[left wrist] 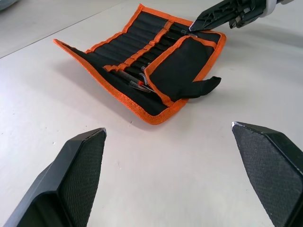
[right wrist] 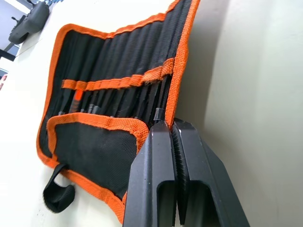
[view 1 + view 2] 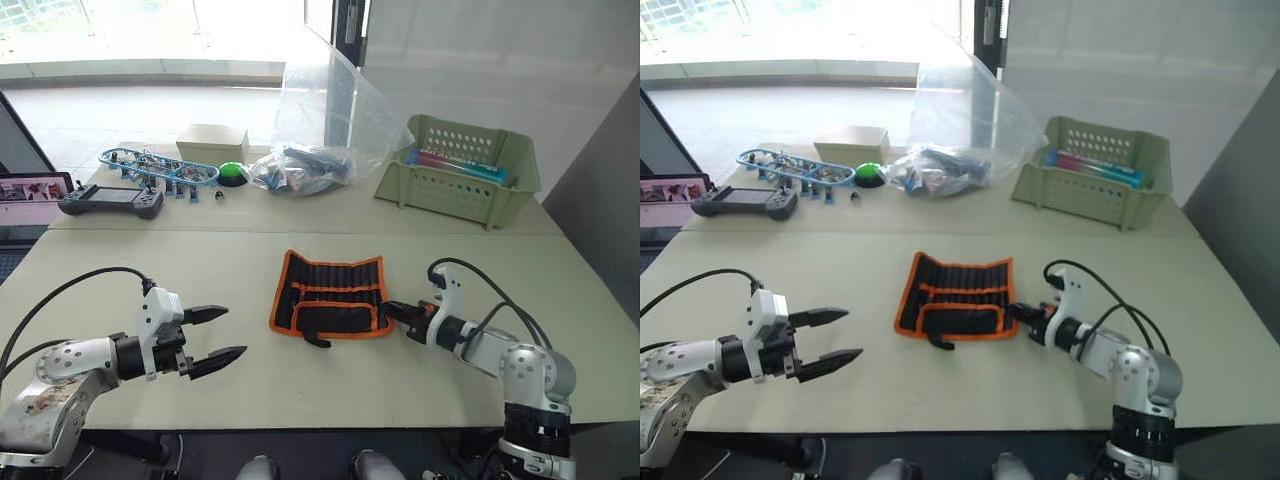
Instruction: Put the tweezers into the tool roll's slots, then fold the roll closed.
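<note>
Right wrist view: tweezers [image 2: 158, 101] sit in the tool roll [image 2: 102, 71]'s slots [image 2: 118, 82]; right fingers [image 2: 161, 142] pressed together, left fingers [image 3: 225, 358] spread.

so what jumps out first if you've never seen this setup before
The black tool roll with bright orange edging, lying open in the middle of the table. The right gripper, jaws shut, sits at its right edge by the slots, where tweezers are already tucked in. The left gripper hovers open to the roll's left, and a big clear plastic bag stands at the back beside a green basket.
</note>
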